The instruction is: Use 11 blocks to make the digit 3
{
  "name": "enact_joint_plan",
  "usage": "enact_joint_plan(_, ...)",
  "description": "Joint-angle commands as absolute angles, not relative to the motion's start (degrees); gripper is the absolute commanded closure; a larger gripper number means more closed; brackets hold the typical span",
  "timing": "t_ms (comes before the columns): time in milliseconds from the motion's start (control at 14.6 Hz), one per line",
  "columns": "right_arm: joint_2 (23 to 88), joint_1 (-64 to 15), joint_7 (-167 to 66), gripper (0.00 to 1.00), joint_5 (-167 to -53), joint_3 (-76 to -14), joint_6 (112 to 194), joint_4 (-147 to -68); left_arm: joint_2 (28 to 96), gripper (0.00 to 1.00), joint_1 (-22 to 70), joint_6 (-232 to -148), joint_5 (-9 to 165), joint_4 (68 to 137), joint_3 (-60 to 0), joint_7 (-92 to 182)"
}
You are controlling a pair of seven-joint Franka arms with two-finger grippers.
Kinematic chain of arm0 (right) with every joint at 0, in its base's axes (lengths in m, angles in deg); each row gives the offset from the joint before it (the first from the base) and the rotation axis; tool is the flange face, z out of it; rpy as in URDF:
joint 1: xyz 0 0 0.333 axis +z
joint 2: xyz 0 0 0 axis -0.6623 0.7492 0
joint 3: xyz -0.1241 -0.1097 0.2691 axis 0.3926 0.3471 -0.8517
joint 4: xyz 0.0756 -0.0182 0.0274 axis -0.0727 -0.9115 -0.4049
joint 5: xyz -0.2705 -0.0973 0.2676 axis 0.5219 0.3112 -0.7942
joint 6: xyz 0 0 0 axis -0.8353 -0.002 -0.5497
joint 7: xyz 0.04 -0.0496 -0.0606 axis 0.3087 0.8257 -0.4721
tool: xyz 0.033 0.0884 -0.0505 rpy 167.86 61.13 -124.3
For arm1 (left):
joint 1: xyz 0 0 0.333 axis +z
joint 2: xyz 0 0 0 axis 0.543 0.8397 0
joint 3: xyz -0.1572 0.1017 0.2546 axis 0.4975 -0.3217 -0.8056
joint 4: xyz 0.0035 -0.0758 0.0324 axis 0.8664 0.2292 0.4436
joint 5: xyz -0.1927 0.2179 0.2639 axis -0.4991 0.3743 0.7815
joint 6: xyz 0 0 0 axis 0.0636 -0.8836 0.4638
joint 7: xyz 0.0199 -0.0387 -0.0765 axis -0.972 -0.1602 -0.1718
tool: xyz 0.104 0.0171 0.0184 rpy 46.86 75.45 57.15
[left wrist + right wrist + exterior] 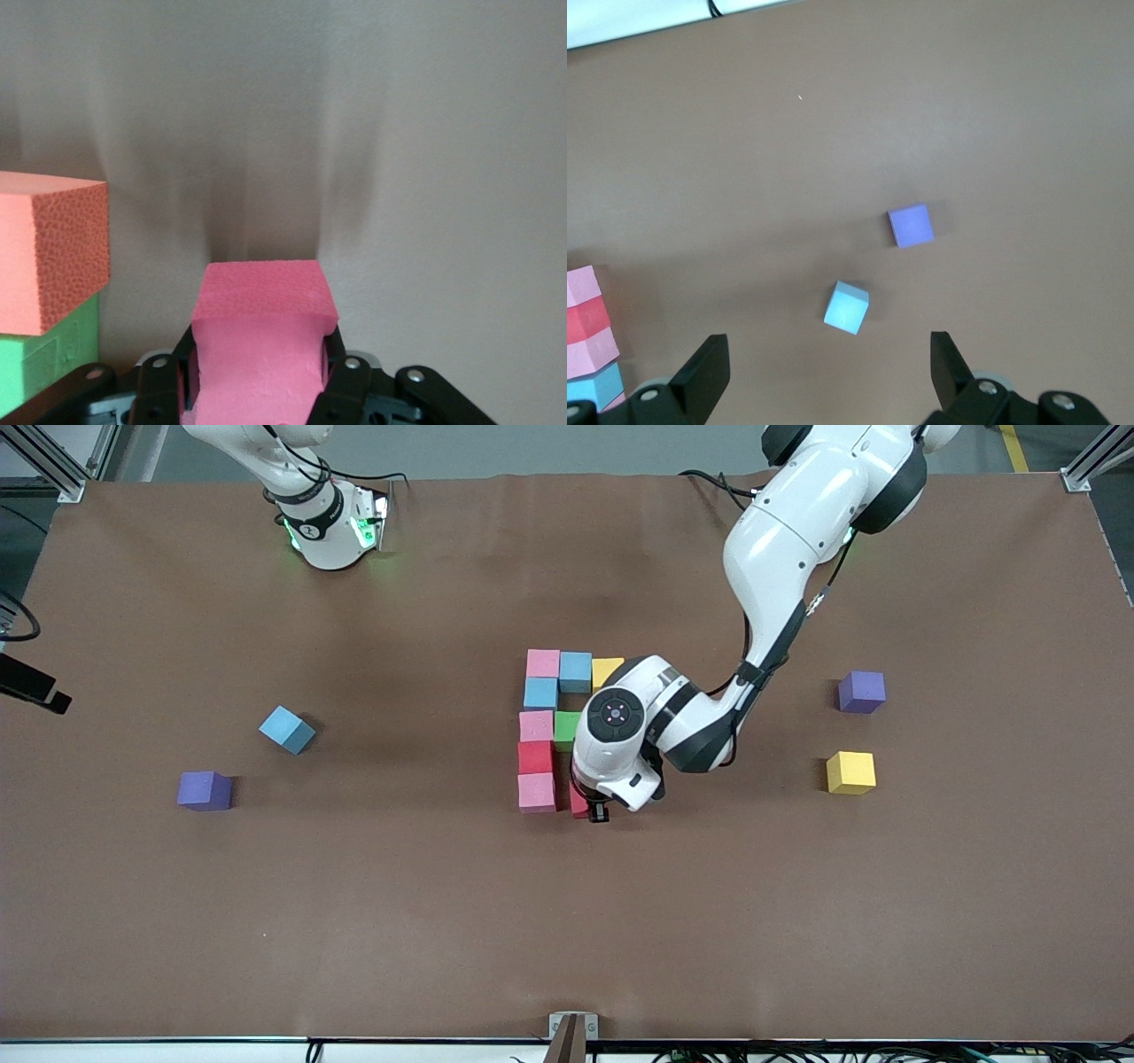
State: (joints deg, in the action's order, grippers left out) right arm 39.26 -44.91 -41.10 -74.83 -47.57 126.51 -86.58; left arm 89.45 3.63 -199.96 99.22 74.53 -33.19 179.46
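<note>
Toward the right arm's end of the table a purple cube (204,790) and a loose light blue block (286,729) are seen, well apart from the figure. The right gripper (830,359) is held wide open and empty, up near its base, where that arm waits. At mid-table the unfinished digit 3 (537,726) is laid out. Its long axis runs from farther to nearer the front camera, its single joining cubes lie on the edge toward the right arm's end, and its rows reach toward the left arm's end, so it is judged to read correctly from the robots' side. The left gripper (592,806) is closed on a red block (578,804), held low just beside the pink block (537,792) of the nearest row; whether it touches the table cannot be told. The foam is judged light, soft and matte, so little slip is expected; it appears slightly pinched between the fingers (341,372). It is best taken on two opposite flat faces, centred. A cube has no long axis; its faces look squared with the row. A yellow block (850,771) and a second purple cube (861,691) lie toward the left arm's end.
</note>
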Motion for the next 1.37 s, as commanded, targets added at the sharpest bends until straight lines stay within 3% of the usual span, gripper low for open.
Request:
enact_joint_plan(0, 34.6, -44.3, -42.3, 0.0, -72.9, -49.0, 132.4, -94.5, 88.2, 0.77, 2.9, -199.5, 101.0, 76.1, -33.9, 181.7)
enact_joint_plan(275, 34.5, -44.9, -45.4, 0.0, -73.0, -48.8, 132.7, -95.7, 88.3, 0.77, 2.6, -199.8, 101.1, 76.0, -33.9, 181.6)
enact_joint_plan(618, 28.7, -45.6, -45.4, 0.0, -73.3, -48.7, 139.8, -105.8, 88.9, 0.77, 2.0, -200.0, 102.9, 76.0, -33.7, 180.9)
enact_joint_plan(1305, 29.3, -45.4, -45.1, 0.0, -73.6, -48.8, 135.6, -102.2, 89.8, 0.78, 1.4, -202.0, 103.7, 76.0, -33.6, 178.7)
